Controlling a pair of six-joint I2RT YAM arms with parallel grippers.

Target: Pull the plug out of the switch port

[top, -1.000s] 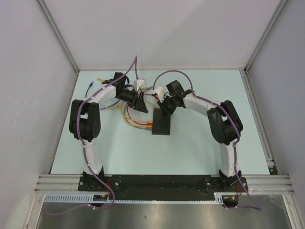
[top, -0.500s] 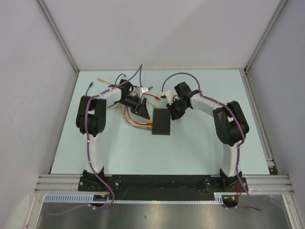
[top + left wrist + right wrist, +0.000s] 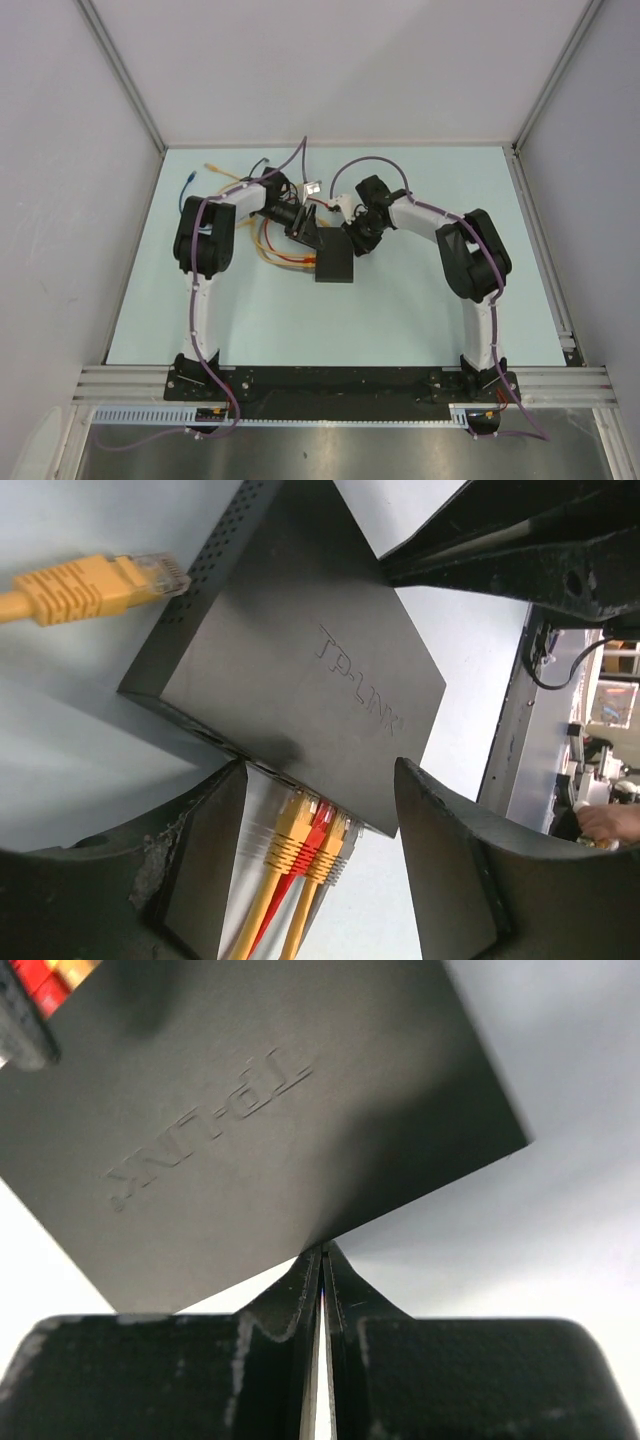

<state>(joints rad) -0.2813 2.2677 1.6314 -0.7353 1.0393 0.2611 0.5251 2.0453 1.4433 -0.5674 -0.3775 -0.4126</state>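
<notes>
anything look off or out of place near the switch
One yellow plug lies loose beside the vented side of the switch, in no port. Two yellow cables and a red cable are plugged in. Nothing looks damaged.

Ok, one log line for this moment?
left gripper: jaws open, flanking plugs | right gripper: jaws shut, at switch edge | plugs in ports

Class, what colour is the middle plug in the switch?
The middle plug is red; left wrist view.

Seen from above, the left arm [image 3: 205,240] and right arm [image 3: 470,255] bend inward from their bases, wrists nearly meeting. The left claw [image 3: 318,780] has its fingers spread wide. The right claw [image 3: 321,1260] has its fingers pressed together.
</notes>
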